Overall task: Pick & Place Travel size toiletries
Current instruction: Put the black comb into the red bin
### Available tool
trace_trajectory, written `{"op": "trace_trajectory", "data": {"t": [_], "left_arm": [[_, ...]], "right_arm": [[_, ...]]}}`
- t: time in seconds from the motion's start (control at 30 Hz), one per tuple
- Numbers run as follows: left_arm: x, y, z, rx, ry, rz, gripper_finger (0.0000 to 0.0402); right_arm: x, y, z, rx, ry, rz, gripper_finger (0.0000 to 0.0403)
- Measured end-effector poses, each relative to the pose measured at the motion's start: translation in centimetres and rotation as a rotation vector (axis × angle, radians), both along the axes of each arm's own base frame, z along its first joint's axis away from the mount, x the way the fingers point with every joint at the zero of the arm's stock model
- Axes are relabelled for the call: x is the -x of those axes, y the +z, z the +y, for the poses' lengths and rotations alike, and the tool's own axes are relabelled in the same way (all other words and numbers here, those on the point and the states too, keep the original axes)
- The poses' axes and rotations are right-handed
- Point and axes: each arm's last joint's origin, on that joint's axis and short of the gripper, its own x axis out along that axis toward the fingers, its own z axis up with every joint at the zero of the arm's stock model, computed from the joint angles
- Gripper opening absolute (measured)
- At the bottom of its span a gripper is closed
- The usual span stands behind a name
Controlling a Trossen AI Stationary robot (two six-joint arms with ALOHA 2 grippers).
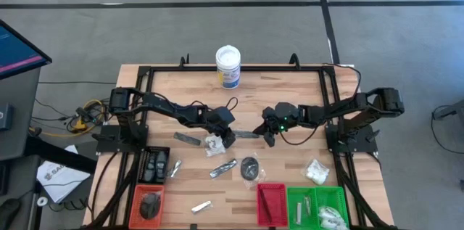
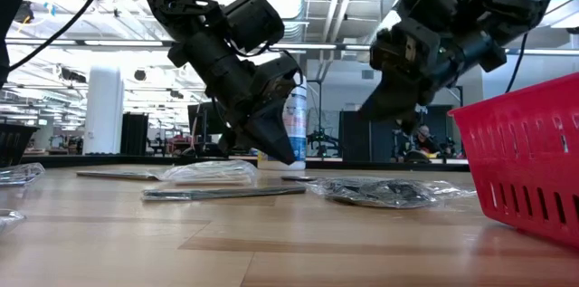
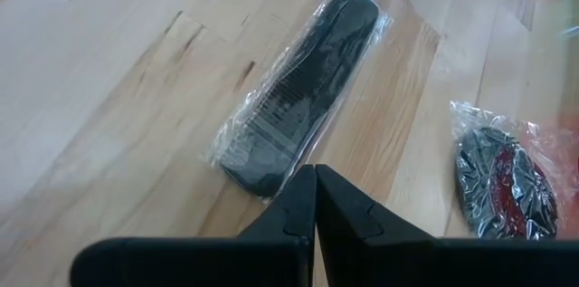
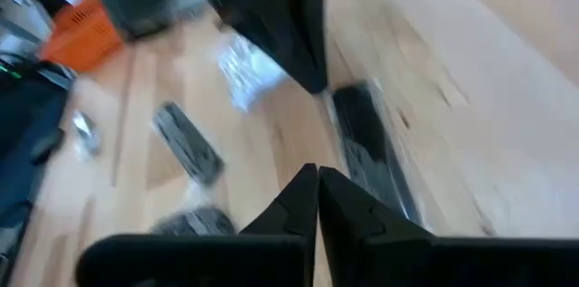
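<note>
My wooden table carries a white tub at upper centre, scattered packets mid-frame, and orange, red and green trays along the bottom.

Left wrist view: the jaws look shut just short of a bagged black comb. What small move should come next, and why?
Probably open the left gripper before going lower. Its jaws are closed tip to tip and hold nothing, with the bagged comb lying flat on the table just ahead. Shut, they could only push the packet. The right gripper, also shut and empty, hangs nearby.
</note>
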Motion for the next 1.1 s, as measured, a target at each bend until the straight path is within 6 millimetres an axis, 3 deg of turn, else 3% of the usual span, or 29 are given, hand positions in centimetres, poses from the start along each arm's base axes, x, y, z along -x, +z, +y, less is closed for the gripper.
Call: {"op": "trace_trajectory", "data": {"t": [0.17, 0.5, 0.63, 1.1], "left_arm": [[0.1, -0.7, 0.0, 0.005, -0.003, 0.038, 0.0], [0.2, -1.0, 0.2, 0.007, 0.002, 0.057, 0.0], [0.2, -1.0, 0.2, 0.007, 0.003, 0.058, 0.0], [0.5, -1.4, 1.0, 0.002, 0.033, 0.096, 0.0]], "right_arm": [[0.1, -0.9, 0.0, -0.006, 0.0, 0.057, 0.0052], [0.2, -1.1, 0.0, 0.0, -0.004, 0.082, 0.0204], [0.2, -1.1, 0.0, 0.0, -0.003, 0.082, 0.0247], [0.3, -1.2, 0.0, -0.008, -0.008, 0.098, 0.026]]}}
